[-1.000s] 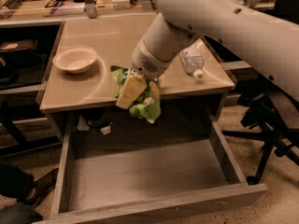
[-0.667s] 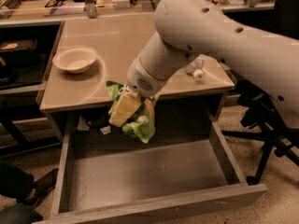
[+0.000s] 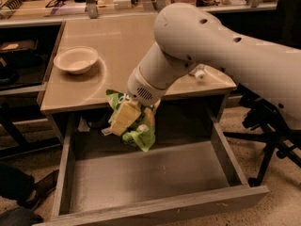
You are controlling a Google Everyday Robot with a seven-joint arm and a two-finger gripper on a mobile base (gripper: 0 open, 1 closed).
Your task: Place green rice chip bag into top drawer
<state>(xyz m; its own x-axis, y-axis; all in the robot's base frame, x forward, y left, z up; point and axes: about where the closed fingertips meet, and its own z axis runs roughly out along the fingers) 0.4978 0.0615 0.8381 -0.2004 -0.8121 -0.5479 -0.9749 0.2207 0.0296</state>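
Your gripper (image 3: 126, 117), at centre frame, has its fingers closed on the green rice chip bag (image 3: 141, 134), which hangs over the back of the open top drawer (image 3: 150, 175). Expect it light, crinkly and slippery (contents crush easily); grip the upper edge.

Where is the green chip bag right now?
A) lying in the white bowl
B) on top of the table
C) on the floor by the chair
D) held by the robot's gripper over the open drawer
D: the gripper is clamped on the green rice chip bag, which hangs below the table's front edge, over the back of the open top drawer.
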